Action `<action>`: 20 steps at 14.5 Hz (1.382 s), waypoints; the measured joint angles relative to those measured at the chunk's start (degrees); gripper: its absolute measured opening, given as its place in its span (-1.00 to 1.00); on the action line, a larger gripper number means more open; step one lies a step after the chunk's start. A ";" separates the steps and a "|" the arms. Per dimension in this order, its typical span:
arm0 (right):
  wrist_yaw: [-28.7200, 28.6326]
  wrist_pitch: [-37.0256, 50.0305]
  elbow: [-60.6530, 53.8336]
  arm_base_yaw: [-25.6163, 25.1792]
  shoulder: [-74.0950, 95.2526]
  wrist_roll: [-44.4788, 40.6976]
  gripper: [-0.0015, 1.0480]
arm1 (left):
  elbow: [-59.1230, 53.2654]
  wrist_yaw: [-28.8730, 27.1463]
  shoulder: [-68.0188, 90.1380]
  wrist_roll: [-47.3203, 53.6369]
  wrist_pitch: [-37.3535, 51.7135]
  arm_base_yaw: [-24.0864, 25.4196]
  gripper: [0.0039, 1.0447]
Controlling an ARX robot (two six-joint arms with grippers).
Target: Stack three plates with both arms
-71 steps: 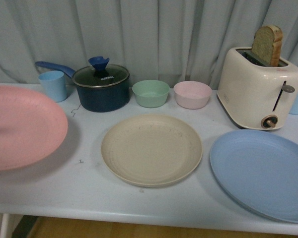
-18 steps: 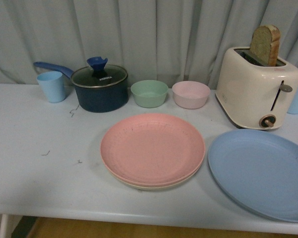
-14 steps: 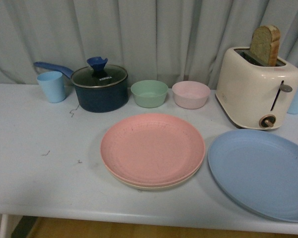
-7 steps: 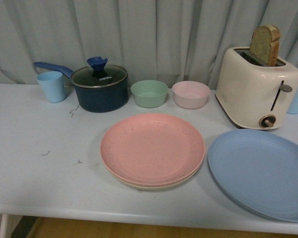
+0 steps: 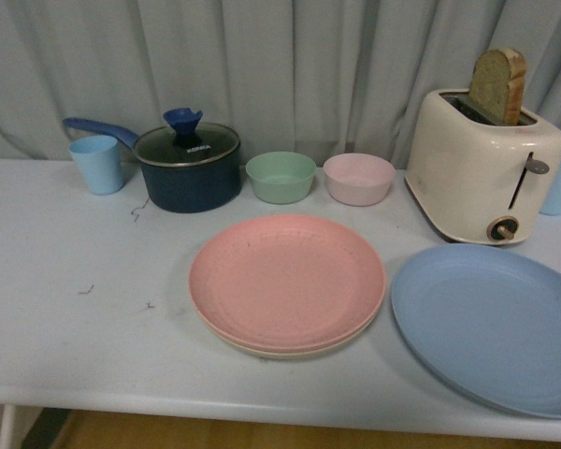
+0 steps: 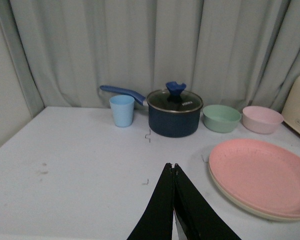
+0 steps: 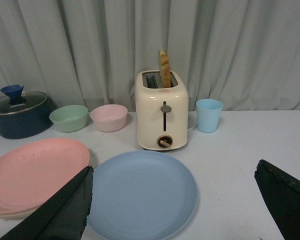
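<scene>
The pink plate (image 5: 287,279) lies on the beige plate (image 5: 280,354) at the middle of the white table; only the beige rim shows under it. The stack also shows in the left wrist view (image 6: 262,176) and the right wrist view (image 7: 32,172). The blue plate (image 5: 491,324) lies alone at the front right, also in the right wrist view (image 7: 142,192). Neither arm shows in the front view. My left gripper (image 6: 173,166) is shut and empty, in front of the table, left of the stack. My right gripper (image 7: 174,174) is open wide, in front of the blue plate.
A dark pot with glass lid (image 5: 189,164), a light blue cup (image 5: 97,163), a green bowl (image 5: 280,176) and a pink bowl (image 5: 359,178) stand along the back. A cream toaster with bread (image 5: 486,164) stands behind the blue plate, a second blue cup (image 7: 209,114) beside it.
The pink plate, at the far left 4.9 s ago, lay on the beige plate by 1.2 s ago. Nothing has moved over the last second.
</scene>
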 joint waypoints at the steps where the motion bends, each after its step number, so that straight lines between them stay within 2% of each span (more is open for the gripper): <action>1: 0.02 -0.07 0.00 0.00 0.00 0.00 0.87 | -0.09 0.02 0.00 0.00 -0.22 0.00 -0.97; 2: 0.02 -0.09 0.00 0.00 0.00 0.00 0.87 | -0.09 0.04 0.00 0.00 -0.20 0.00 -0.97; 3: 0.02 -0.09 0.00 0.00 0.00 0.00 0.87 | -0.09 0.02 0.00 0.00 -0.11 0.00 -0.84; 5: 0.02 -0.09 0.00 0.00 0.00 0.00 0.87 | -0.09 0.02 0.00 0.00 -0.13 0.00 -0.36; 9: 0.02 -0.09 0.00 0.00 0.00 0.00 0.87 | -0.09 0.02 0.00 0.00 -0.13 0.00 0.47; 10: -6.54 3.54 0.02 -2.84 1.66 -1.46 0.87 | -0.09 0.00 0.00 0.00 -0.13 0.00 0.72; 11: -16.39 11.85 0.92 -10.51 9.55 -2.47 0.87 | -0.09 0.04 0.00 0.04 -0.11 0.00 0.92; 12: -20.90 18.75 1.90 -14.91 17.11 -2.49 0.87 | -0.09 0.02 0.00 0.02 -0.13 0.00 0.86; 13: -22.32 27.45 4.31 -17.75 26.82 -1.77 0.87 | -0.09 0.00 0.00 0.02 -0.13 0.00 0.88; 14: -20.81 35.76 8.83 -19.85 37.48 0.48 0.87 | -0.09 0.02 0.00 0.02 -0.11 0.00 0.88; 16: -15.26 43.45 18.14 -20.22 54.49 4.87 0.87 | -0.09 0.02 0.00 0.02 -0.13 0.00 0.88; 18: -5.35 35.01 32.63 -15.19 81.20 10.78 0.87 | -0.09 0.02 0.00 0.02 -0.11 0.00 0.88; 20: -0.50 26.12 40.81 -8.79 93.31 9.81 0.87 | -0.09 0.02 0.00 0.02 -0.13 0.00 0.88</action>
